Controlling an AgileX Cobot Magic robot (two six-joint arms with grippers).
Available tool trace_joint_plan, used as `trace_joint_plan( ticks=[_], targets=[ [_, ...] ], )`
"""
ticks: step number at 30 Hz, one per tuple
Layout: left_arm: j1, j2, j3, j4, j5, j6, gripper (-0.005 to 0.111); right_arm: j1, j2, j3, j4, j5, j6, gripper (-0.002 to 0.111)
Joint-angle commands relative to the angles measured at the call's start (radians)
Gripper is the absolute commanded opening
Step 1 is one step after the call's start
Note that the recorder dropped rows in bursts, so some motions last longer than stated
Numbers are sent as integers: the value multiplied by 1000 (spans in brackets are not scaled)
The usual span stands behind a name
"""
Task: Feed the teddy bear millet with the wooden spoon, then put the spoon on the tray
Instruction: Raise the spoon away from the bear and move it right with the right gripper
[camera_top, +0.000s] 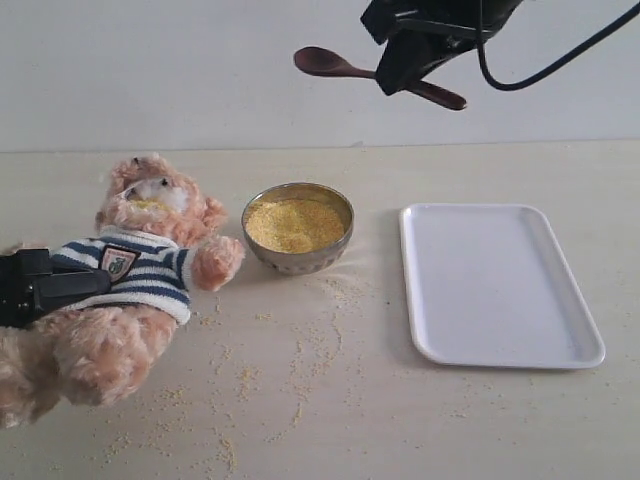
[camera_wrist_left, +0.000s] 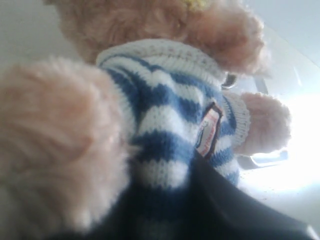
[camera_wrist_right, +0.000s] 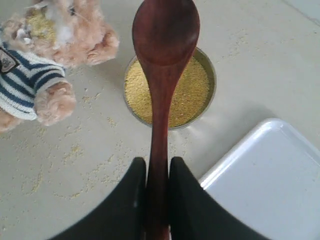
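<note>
Seen from the exterior view: near the middle of the pale wood-grain surface (camera_top: 330, 400), a small round metal bowl (camera_top: 300, 264) filled with fine yellow millet (camera_top: 295, 224). Right of the bowl and well apart from it, a flat white rectangular plastic tray (camera_top: 495, 290) with rounded corners. Left of the bowl, a fluffy tan-pink plush teddy bear (camera_top: 140, 270) in a navy-and-white striped shirt, one paw just beside the bowl's wall. In front of the bowl, loose grains strewn over the surface. High above the bowl, clear of everything, a slim glossy dark reddish-brown wooden spoon (camera_top: 330, 65), roughly level, oval end toward the bear's side, handle gripped by the black right tool (camera_top: 420, 50). Shown better by the right wrist view: two black fingers (camera_wrist_right: 185, 200) closed tight on the handle from either side, the oval end hanging over the bowl's far rim, and yellow grains stuck on the bear's white muzzle. On the bear's side away from the bowl, the black left tool (camera_top: 40, 285) clamped on the plush body. Added by the left wrist view alone: one dark finger (camera_wrist_left: 215, 210) pushed into the striped knit, the other hidden by fur. On the shirt front, a small red-edged crest badge (camera_wrist_left: 207, 131); lettering too blurred and small to read in any view.
</note>
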Motion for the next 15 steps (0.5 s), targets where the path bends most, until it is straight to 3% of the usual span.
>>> trace_joint_plan(
  ticks=[1,7,15],
  targets=[
    [-43,-9,-39,-20,-58,14,5,-56,-11,1,-51,-31,91,0],
    [-149,-9,-72,-20,-195,35,5,-105,-16,27,-142,1,124,0],
    [-153,-9,-84,-20,-201,51,5,-169,-20,225,-184,-140,116,0]
  ],
)
